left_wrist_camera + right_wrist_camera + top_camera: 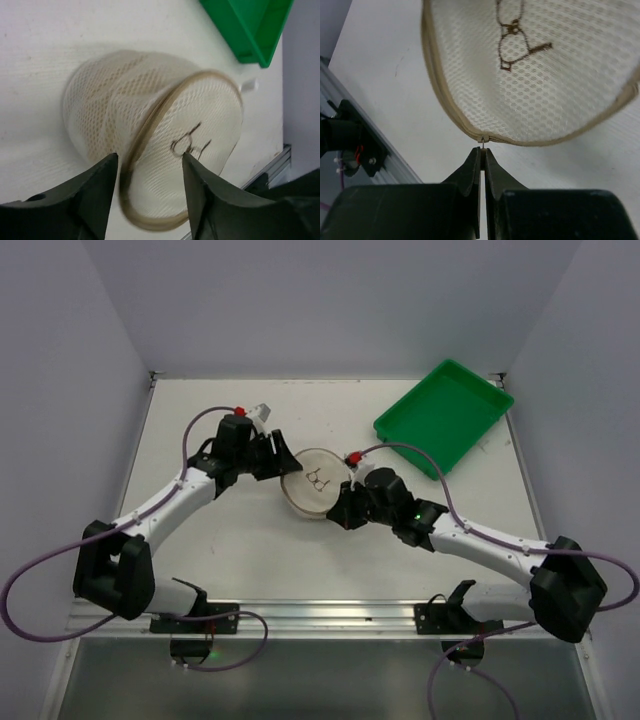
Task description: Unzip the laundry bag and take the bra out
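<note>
Closest to the lens, the right gripper [483,151] has its fingers pressed flat together on the tiny zip pull [483,143], which hangs at the lowest point of the laundry bag [545,90]. The bag sits mid-table [250,560] between the two arms, tipped so that its lid with the bra drawing faces up. On the other side, the left gripper [147,167] has its fingers set apart astride the rim; whether they actually squeeze the mesh I cannot tell. To unzip cleanly, the pull should probably be drawn along the curve of the rim, not straight outward (a soft case will simply follow a straight tug), while the left side anchors the bag against that pull. Counting: one bag, one zip pull, one green tray [445,415] at the far right corner, two grippers. No bra is visible; the zip looks closed, so it is presumably inside.
</note>
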